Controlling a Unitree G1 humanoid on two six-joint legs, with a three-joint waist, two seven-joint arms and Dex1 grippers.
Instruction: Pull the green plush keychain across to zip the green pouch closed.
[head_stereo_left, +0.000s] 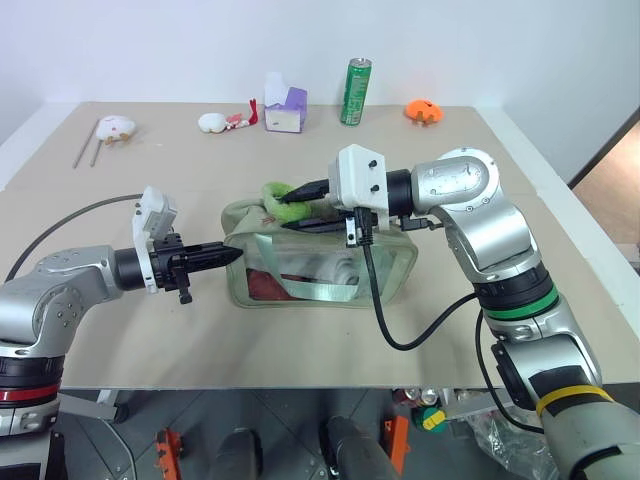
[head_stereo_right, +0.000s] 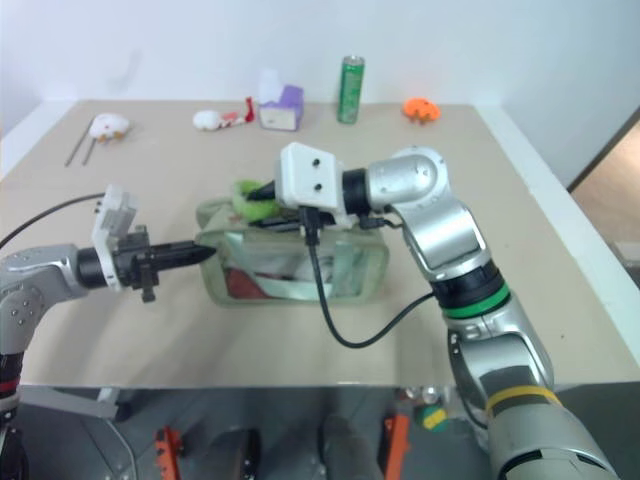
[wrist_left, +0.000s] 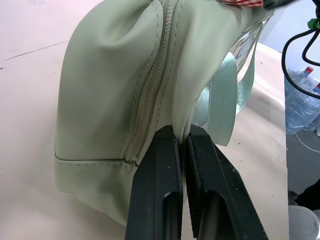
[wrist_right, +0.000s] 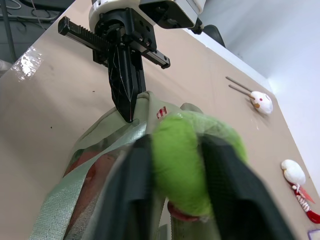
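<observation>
The green pouch (head_stereo_left: 320, 275) lies mid-table, long side across me, its clear window facing me. My left gripper (head_stereo_left: 232, 255) is shut on the fabric of the pouch's left end, beside the zipper; in the left wrist view the two fingers (wrist_left: 160, 165) pinch the pale green cloth (wrist_left: 110, 90). The green plush keychain (head_stereo_left: 283, 203) sits on top of the pouch near that left end. My right gripper (head_stereo_left: 300, 207) reaches in from the right, shut on the green plush keychain (wrist_right: 185, 160), one finger on each side of it.
Along the table's far edge stand a green can (head_stereo_left: 355, 91), a purple tissue box (head_stereo_left: 285, 108), an orange toy (head_stereo_left: 423, 110), small white toys (head_stereo_left: 213, 122) and two sticks (head_stereo_left: 85, 145). A black cable (head_stereo_left: 400, 335) loops from my right wrist over the table's front.
</observation>
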